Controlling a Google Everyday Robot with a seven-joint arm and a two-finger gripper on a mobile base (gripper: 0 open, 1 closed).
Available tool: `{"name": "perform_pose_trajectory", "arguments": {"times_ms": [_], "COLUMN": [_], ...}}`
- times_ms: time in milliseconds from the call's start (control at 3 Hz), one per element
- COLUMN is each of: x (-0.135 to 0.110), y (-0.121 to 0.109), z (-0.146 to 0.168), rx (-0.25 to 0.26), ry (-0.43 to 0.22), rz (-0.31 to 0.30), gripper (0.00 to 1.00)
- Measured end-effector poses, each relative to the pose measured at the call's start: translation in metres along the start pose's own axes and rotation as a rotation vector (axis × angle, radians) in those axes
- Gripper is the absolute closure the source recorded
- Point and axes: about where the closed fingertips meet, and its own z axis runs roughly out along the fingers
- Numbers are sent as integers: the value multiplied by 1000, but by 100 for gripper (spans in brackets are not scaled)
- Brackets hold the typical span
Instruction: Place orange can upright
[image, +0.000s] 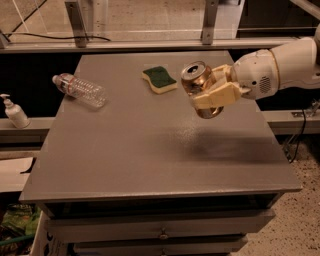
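A: Which step is this?

B: The carry, I'd say. The gripper (211, 94) is clamped round the orange can (195, 77) and holds it in the air over the bench (150, 150), nearer the right edge than the left and about midway between the far and near edges. Its shadow falls on bare bench below.

A: Is the can upright?

B: No, it's tilted, with the silver top turned up and toward the left edge.

A: So what does the next move call for?

B: Probably turning the wrist until the base faces straight down, lowering it flat onto the bench, then letting go. The sponge (160, 79) by the far edge and the plastic bottle (80, 90) lying near the far left corner are well apart from it.

A: Any writing?

B: None I can read on the can, nor on the bottle.
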Motion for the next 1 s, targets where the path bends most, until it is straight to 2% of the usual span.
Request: {"name": "perform_pose_trajectory", "arguments": {"times_ms": [333,667,1000], "x": [0,2,6], "y": [0,0,-4], "z": [0,0,-4], "rx": [0,7,36], "ry": [0,-40,-126], "rz": [0,2,-11], "gripper": [100,100,100]}}
